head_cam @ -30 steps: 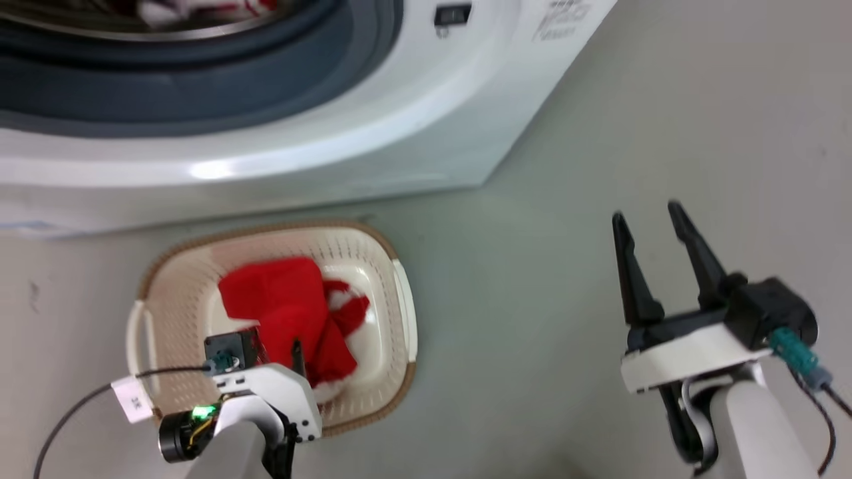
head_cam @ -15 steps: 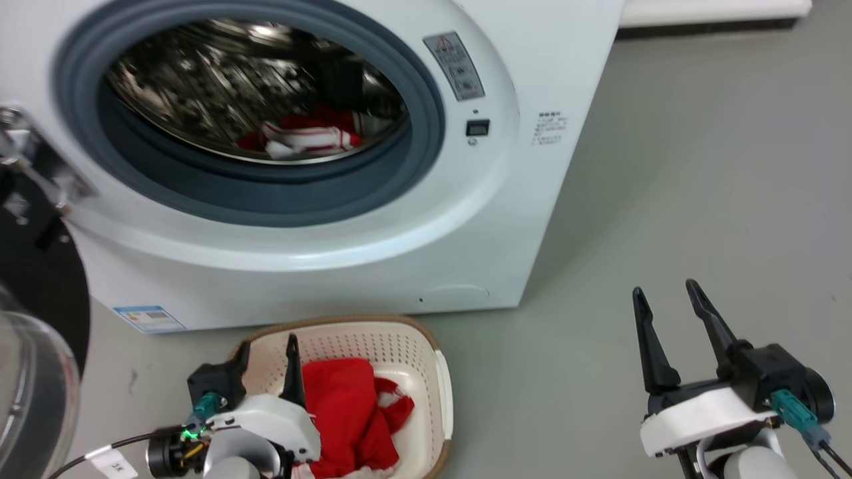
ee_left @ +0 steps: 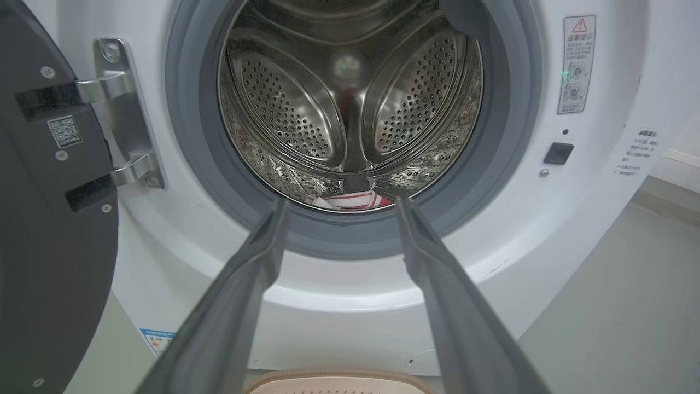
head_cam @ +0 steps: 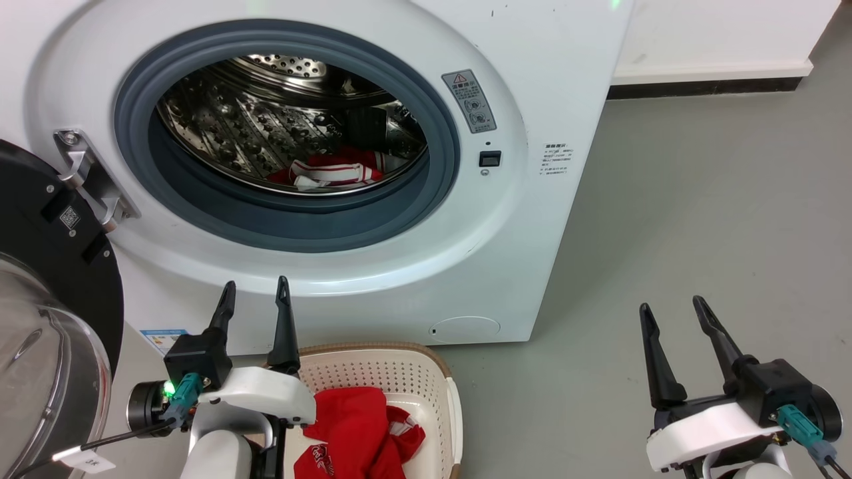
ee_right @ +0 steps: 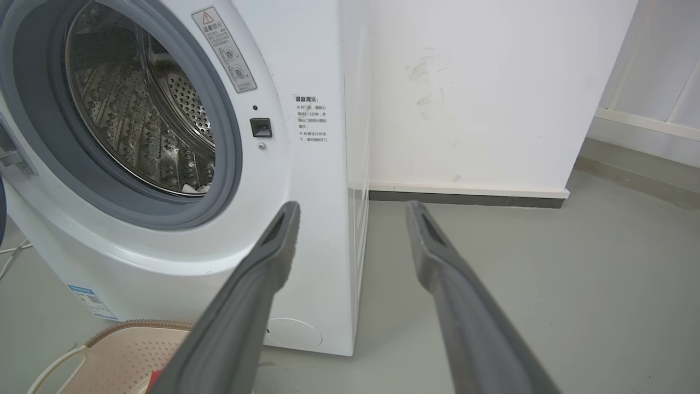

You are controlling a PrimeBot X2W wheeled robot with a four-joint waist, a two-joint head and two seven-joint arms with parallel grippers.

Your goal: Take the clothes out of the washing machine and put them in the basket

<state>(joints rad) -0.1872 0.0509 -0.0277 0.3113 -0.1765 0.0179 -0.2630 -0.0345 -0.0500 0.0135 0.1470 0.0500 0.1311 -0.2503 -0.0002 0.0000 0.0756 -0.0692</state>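
Left gripper (head_cam: 256, 285) sits at about 7 o'clock in our head view, its two dark fingers spread apart and pointing toward 12 with nothing between them. We see their tips against the white front of the washer (head_cam: 532, 100), just below the round opening. In our left wrist view the same fingers point straight at the 6 o'clock edge of the drum (head_cam: 253, 126). Our right gripper (head_cam: 671, 305) stands at 5 o'clock, likewise spread and empty, above the bare grey floor (head_cam: 699, 219) and well apart from both the washer and the basket (head_cam: 373, 362). In our right wrist view its fingers point toward the washer's side panel and the foot of the white wall (ee_right: 481, 82). The washer fills the head view from 9 to 1 o'clock, and its door (head_cam: 40, 219) is swung wide open at 9 o'clock, black frame and glass bowl facing us. A striped garment (head_cam: 333, 171), red and white, lies at the bottom of the drum at 6 o'clock, just behind the grey ring (head_cam: 439, 193). We see the basket on the floor at 6 o'clock, near the washer's base and just to the 3 o'clock side of our left wrist. A red garment (head_cam: 353, 426) with white lettering lies crumpled inside it, its 9 o'clock edge hidden behind that wrist.
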